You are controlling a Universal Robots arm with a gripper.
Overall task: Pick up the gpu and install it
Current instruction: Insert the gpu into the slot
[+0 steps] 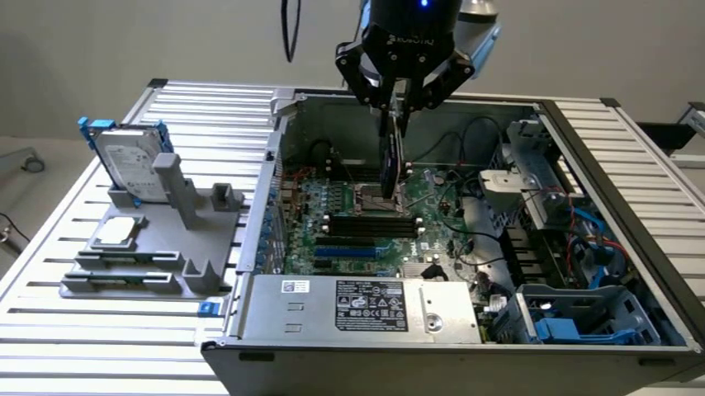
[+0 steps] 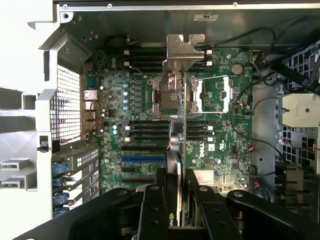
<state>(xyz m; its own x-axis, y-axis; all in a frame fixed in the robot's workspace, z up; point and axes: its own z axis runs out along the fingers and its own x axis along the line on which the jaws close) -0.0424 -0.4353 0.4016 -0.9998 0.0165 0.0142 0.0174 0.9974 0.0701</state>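
One gpu [image 1: 389, 157], clamped edge-on and upright by the partly closed gripper [image 1: 399, 106], is held over the motherboard [image 1: 441, 239], well apart from the computer case [image 1: 330, 363] walls.

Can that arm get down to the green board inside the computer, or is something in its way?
Probably yes. The case is open on top, and the gripper hangs over the board, clamping the gpu edge-on. Nothing seems to stand between gpu and board; the cables run off to the side.

jaws: clamped on gpu [image 2: 176, 145] | gpu: edge-on, seemingly clear above motherboard [image 2: 225, 135]
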